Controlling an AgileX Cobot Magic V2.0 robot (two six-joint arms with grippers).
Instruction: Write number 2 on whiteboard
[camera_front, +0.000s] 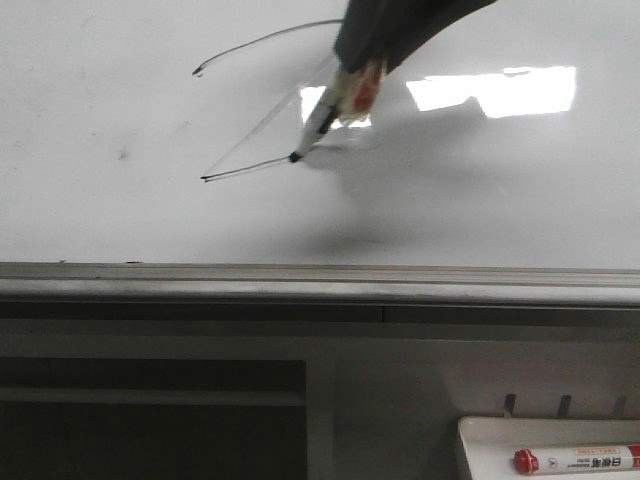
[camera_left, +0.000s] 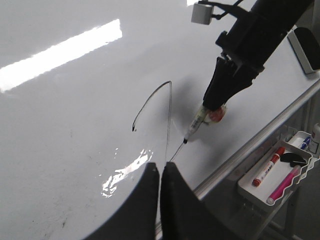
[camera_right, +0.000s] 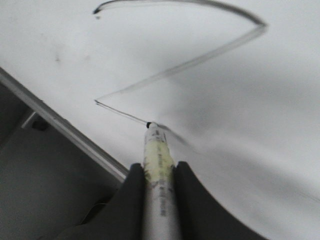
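- We find the right claw (camera_front: 352, 88) clenched on a marker (camera_front: 335, 108), whose tip touches the whiteboard (camera_front: 110, 100) at the free end of the lowest stroke.
- In the front view, the part of the number 2 (camera_front: 262, 130) already drawn lies toward 9 o'clock from the tip; the unwritten board for the rest of the base stroke lies toward 3 o'clock, rising slightly.
- The marker's long axis slants from the claw at about 1 o'clock down to the tip at about 7 o'clock.
- The right arm is plainly the working one; the left claw (camera_left: 161, 172) hangs apart from the board with its fingers pressed together on nothing.
- The figure sits in the upper middle of the board, above the grey rail (camera_front: 320, 280).
- It reads as a thin black line: a curved top, a long faint diagonal, a sharp corner low at the left, and a short base stroke. We judge the base as still too short.
- A red-capped marker (camera_front: 578, 461) lies in a white tray (camera_front: 480, 440) below the rail.
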